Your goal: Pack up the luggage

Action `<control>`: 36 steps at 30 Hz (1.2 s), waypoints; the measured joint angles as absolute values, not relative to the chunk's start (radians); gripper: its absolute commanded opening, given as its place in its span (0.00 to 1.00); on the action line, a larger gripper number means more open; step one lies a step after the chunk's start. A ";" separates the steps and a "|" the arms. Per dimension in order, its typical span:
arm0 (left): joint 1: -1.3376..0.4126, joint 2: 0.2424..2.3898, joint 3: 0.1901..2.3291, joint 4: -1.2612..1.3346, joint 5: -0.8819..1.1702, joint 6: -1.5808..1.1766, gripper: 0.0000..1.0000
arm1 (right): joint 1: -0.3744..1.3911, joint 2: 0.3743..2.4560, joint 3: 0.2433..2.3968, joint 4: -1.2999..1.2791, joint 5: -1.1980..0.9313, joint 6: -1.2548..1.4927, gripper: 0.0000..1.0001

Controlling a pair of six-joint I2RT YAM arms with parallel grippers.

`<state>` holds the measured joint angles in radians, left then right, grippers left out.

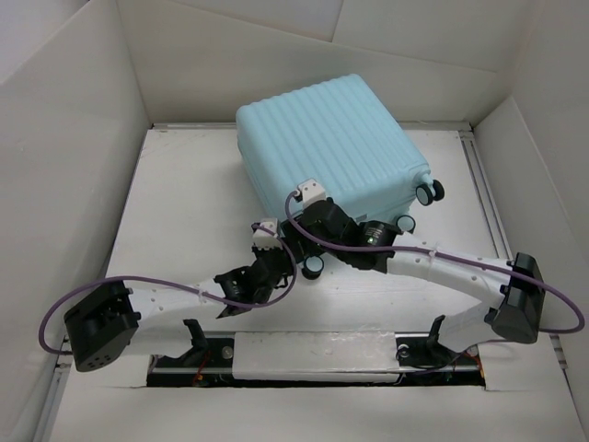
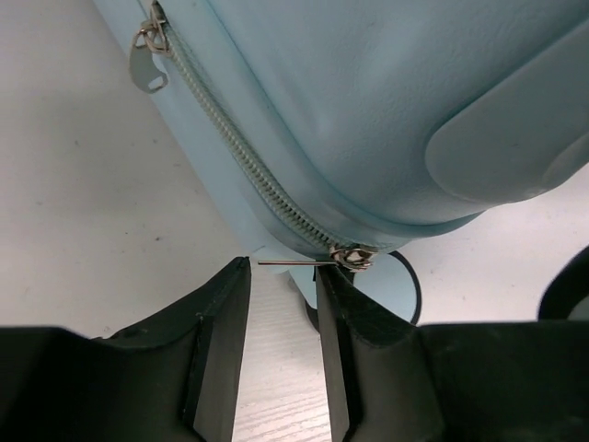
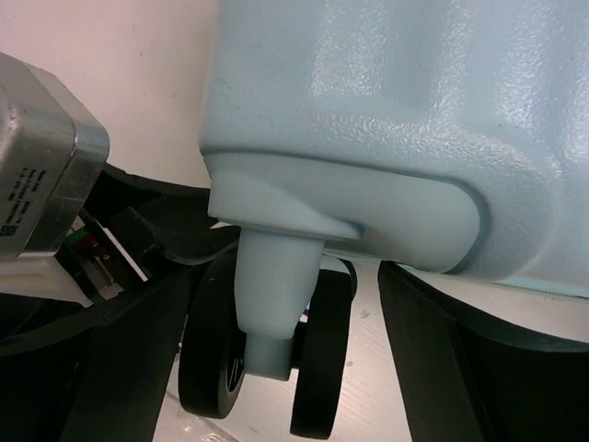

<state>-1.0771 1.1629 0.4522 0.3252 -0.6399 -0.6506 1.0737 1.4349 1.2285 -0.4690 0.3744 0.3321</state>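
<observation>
The luggage [image 1: 331, 138], a pale aqua ribbed hard-shell suitcase, lies closed at the back middle of the table. Both arms reach to its near left corner. In the left wrist view the zipper [image 2: 248, 170] runs along the seam. One slider [image 2: 352, 258] sits just beyond my right finger, and its thin metal pull tab [image 2: 290, 262] lies edge-on across the tips. My left gripper [image 2: 283, 267] [image 1: 274, 249] stands narrowly open with nothing pinched. A second pull tab [image 2: 145, 57] hangs further up the seam. My right gripper [image 3: 276, 368] [image 1: 317, 230] is wide open, with a black caster wheel [image 3: 262, 341] between its fingers.
White walls box in the table [image 1: 184, 221] on the left, right and back. More caster wheels [image 1: 428, 191] stick out at the suitcase's right side. A metal rail [image 1: 488, 203] runs along the table's right edge. The arms' purple cables [image 1: 304, 230] loop near the suitcase corner.
</observation>
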 measured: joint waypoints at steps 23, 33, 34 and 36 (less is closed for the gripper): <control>-1.085 1.122 0.453 0.347 -0.599 -0.556 0.51 | 1.037 1.468 1.227 -0.501 0.363 0.344 0.68; -1.092 1.130 0.455 0.402 -0.548 -0.495 0.39 | 1.041 1.467 1.225 -0.487 0.354 0.343 0.26; -1.092 1.144 0.460 0.405 -0.552 -0.491 0.36 | 1.041 1.464 1.219 -0.481 0.352 0.343 0.23; -1.092 1.166 0.467 0.413 -0.564 -0.487 0.28 | 1.041 1.455 1.204 -0.462 0.348 0.344 0.15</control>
